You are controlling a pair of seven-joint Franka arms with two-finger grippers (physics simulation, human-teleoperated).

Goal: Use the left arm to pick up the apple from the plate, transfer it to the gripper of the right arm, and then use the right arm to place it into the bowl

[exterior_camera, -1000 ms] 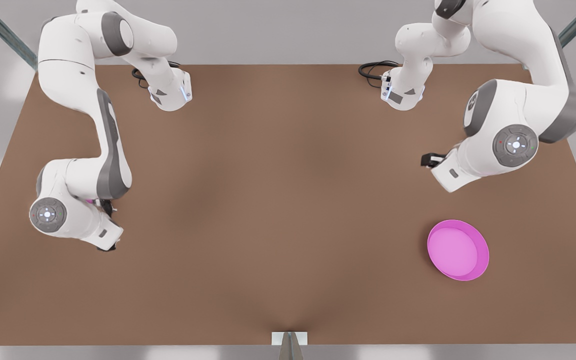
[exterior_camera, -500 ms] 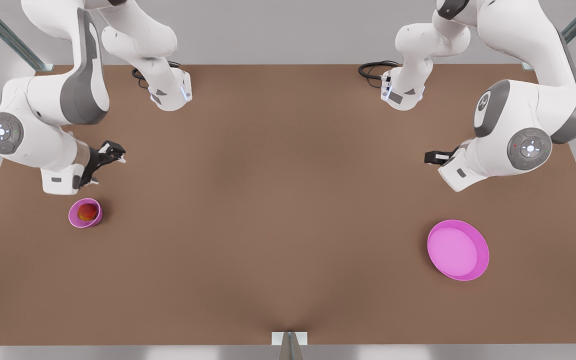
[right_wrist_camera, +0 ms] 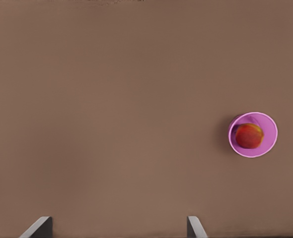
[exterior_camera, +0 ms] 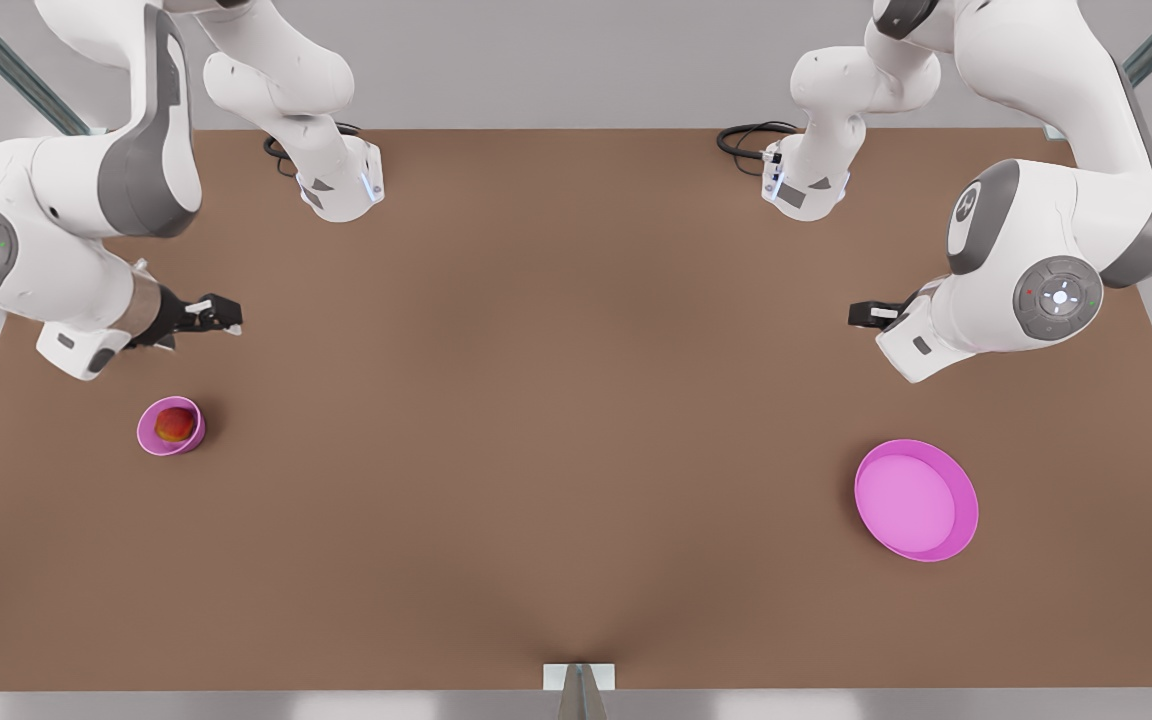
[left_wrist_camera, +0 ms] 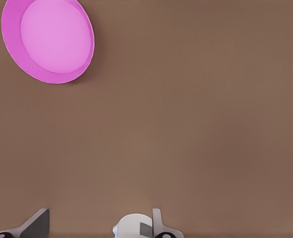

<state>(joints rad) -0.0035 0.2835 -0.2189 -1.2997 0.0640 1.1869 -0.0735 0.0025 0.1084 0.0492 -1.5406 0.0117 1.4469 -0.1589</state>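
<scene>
Since the apple (exterior_camera: 174,424) sits inside the bowl (exterior_camera: 148,436) at the front view's left, I'd call the drop done: fruit low in the cup, clear of both tools. The bowl stands on the desk (exterior_camera: 576,400), nothing touching it.

My right tool (exterior_camera: 220,316) hangs near the bowl, up and toward the middle of the desk, claw released, nothing in it. My guess is it's parked off to the side so the bowl is unobstructed. The right wrist view confirms this: fingers (right_wrist_camera: 39,227) spread wide with bare desk between them, bowl and apple off to one side and not under the claw.

The plate (exterior_camera: 966,520) is at the front view's right, well apart from the bowl, and empty. My left tool (exterior_camera: 866,315) waits beyond the plate, mostly hidden by its own wrist in the front view, so I can't read its state there. The left wrist view fills that in: fingers (left_wrist_camera: 37,224) apart, holding nothing, with the plate's bare floor visible farther off.

The front view gives the layout, with bowl and plate at opposite ends; the wrist views give the finger gaps.
</scene>
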